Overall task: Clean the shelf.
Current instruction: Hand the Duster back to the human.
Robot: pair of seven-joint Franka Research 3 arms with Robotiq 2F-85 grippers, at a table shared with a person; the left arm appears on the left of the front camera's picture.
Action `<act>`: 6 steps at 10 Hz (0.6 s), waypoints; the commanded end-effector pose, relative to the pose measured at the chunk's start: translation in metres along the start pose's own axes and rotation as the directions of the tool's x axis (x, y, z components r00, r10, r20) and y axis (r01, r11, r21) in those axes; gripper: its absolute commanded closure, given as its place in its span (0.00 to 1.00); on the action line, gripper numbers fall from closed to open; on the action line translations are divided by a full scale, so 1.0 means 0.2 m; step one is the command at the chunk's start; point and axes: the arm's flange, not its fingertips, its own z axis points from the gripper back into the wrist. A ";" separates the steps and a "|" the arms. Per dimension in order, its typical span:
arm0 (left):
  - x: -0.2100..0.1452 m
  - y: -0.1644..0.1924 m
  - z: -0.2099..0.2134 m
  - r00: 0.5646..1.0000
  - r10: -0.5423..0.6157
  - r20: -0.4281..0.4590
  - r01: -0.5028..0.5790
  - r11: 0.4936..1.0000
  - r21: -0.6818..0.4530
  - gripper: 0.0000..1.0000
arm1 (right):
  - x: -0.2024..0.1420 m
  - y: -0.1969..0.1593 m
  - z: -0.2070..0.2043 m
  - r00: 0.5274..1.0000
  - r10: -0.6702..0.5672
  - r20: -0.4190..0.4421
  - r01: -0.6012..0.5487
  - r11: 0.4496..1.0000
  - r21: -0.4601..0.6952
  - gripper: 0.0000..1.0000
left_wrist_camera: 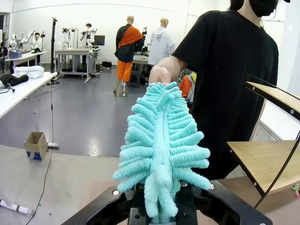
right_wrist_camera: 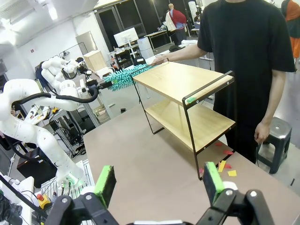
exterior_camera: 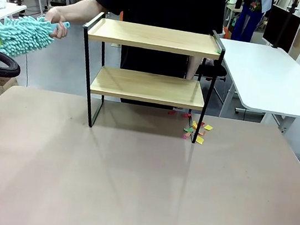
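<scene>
From the front, the shelf (exterior_camera: 150,73) stood at the table's far middle, its two wooden boards level in the thin black frame, and it looked light and stiff, the sort of rack that would skid or tip if pushed hard, so the raised end rails or the frame posts seemed the best places to steady it. A teal duster (exterior_camera: 17,33) hung at about ten o'clock from the rack, the person's hand (exterior_camera: 56,22) on its handle end; the arm carrying its other end was cut off by the picture's edge. Coloured paper scraps (exterior_camera: 195,131) lay by the rack's foot at five o'clock. Through the left wrist camera, the left gripper (left_wrist_camera: 161,208) was clamped tight on the duster's fluffy base, soft and springy stuff, with the fingertips buried in the fibres and hard to make out; the rack's corner sat at three o'clock. From the right wrist, the right gripper (right_wrist_camera: 159,180) hovered with jaws spread wide and empty, the rack at one o'clock beyond it, and the scraps partly hidden behind a green pad (right_wrist_camera: 213,180).
</scene>
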 end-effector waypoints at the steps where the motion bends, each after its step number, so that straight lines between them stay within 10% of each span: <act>1: 0.01 0.01 0.00 1.000 -0.013 0.011 0.013 1.000 0.000 0.84 | 0.01 0.01 0.00 1.000 0.013 0.021 -0.013 1.000 0.007 0.00; 2: 0.01 0.01 0.00 1.000 -0.013 0.011 0.013 1.000 0.000 0.84 | 0.01 0.01 0.00 1.000 0.013 0.021 -0.013 1.000 0.007 0.00; 3: 0.00 0.00 0.00 1.000 0.000 0.000 0.000 1.000 0.000 0.26 | 0.01 0.01 0.00 1.000 0.013 0.021 -0.013 1.000 0.007 0.00; 6: 0.01 0.00 -0.01 1.000 0.013 -0.011 -0.013 1.000 -0.012 0.00 | 0.01 0.01 0.00 1.000 0.013 0.021 -0.013 1.000 0.007 0.00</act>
